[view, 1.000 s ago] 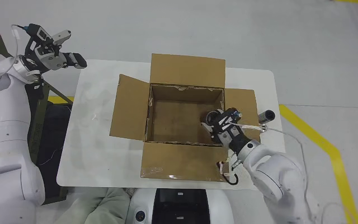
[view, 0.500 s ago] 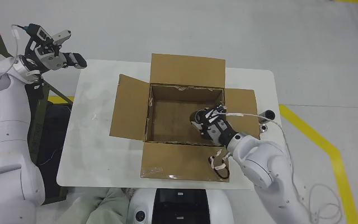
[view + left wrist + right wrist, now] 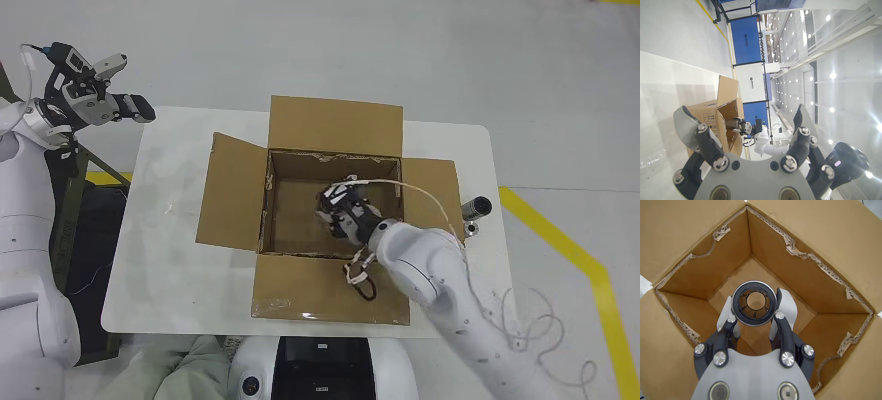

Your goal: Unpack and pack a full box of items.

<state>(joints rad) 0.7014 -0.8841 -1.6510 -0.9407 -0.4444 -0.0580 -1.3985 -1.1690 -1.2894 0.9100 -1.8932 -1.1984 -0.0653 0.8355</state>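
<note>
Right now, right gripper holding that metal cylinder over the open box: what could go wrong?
1. The right gripper holds the metal cylinder by its curved sides alone; it may slip and drop to the floor of the box.
2. The arm's white cable arcs across the box rim and could snag its torn edge.

The left arm and right arm wear smooth white rounded shells. The right gripper and left gripper match: a rounded grey metal base plate, black link bars pinned with shiny silver screws, and pale grey jaws faced with dark pads. A thin white cable loops along the right one.
</note>
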